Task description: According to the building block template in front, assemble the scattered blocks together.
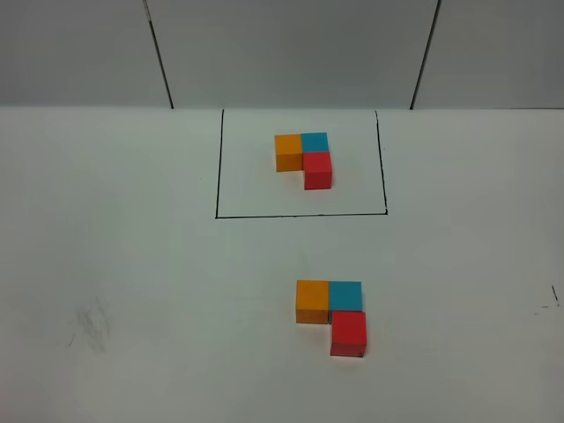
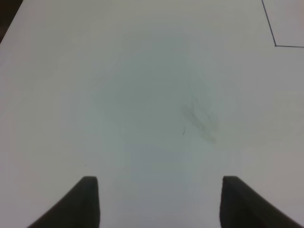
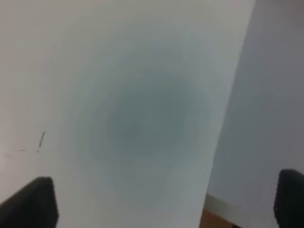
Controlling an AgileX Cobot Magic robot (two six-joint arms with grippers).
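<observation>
Two L-shaped groups of small cubes sit on a white desk [image 1: 106, 264], seen from a high camera. Toward the back, the building block template [image 1: 305, 157] rests inside a thin black rectangle [image 1: 300, 214] drawn on the desk: orange and blue cubes side by side, with a red cube joined in front of the blue one. Nearer the camera, outside the outline, the scattered blocks now form the same figure. The orange block [image 1: 312, 300] touches the blue block [image 1: 345, 296] on its right, and the red block [image 1: 348, 333] sits against the front of the blue block. The copy appears to match the template in order and shape.

Neither arm shows in the high view. The left wrist camera looks down on bare desk with a faint grey smudge [image 2: 199, 121] and one corner of the black outline; the left gripper [image 2: 159, 202] shows two dark fingers [image 2: 85, 204] set apart with nothing between them. The right wrist camera, blurred, shows the desk edge; the right gripper [image 3: 166, 204] has its fingers [image 3: 33, 202] spread wide and empty.

Judging from the layout, assembly looks finished and both arms seem parked clear of the work. Any next move would likely be only a check that the red block sits flush with the blue one; a small nudge could close a gap, though none is clearly visible.
</observation>
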